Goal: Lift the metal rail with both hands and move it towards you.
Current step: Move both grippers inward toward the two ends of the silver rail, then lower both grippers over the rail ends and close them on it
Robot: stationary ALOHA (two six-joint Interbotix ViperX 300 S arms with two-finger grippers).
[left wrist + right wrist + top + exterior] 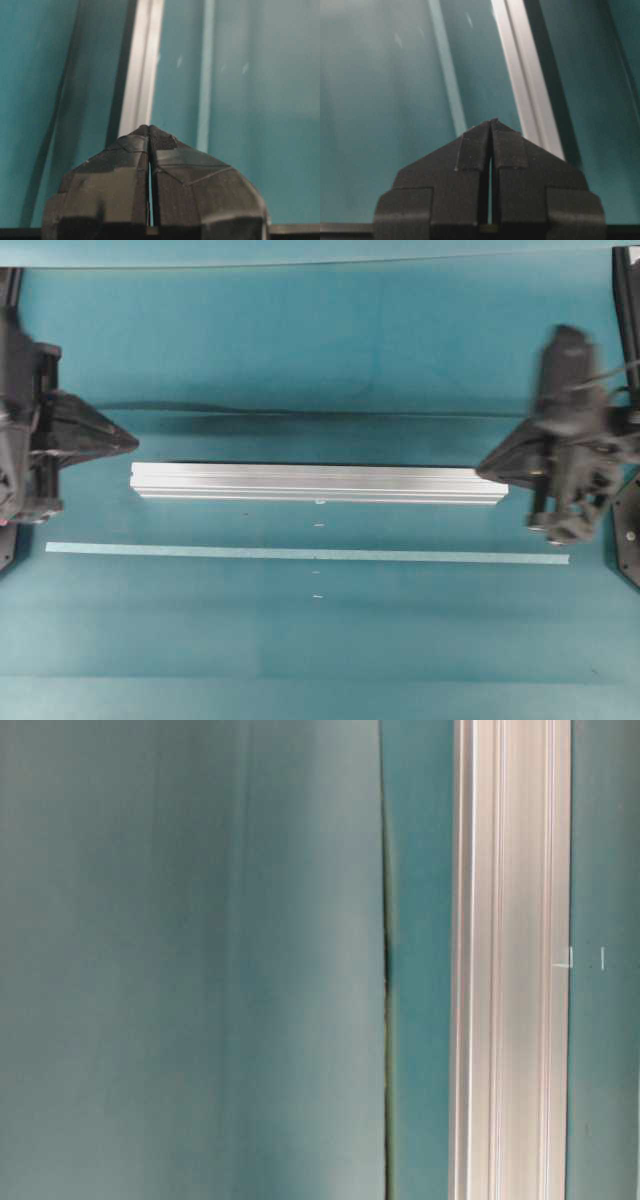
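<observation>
Long straight metal rail (318, 483) in silver aluminium, grooved lengthwise, ends cut square, lying flat across the middle of the teal table (320, 640), parallel to the thin pale tape strip (306, 554) and on its far side. No brand, label or legible writing anywhere on it; only tiny white marks on the table beside it. Left gripper (133, 441) pressed together, tip just off the rail's left end. Right gripper (481, 469) likewise together, tip overlapping the right end; contact impossible to confirm
</observation>
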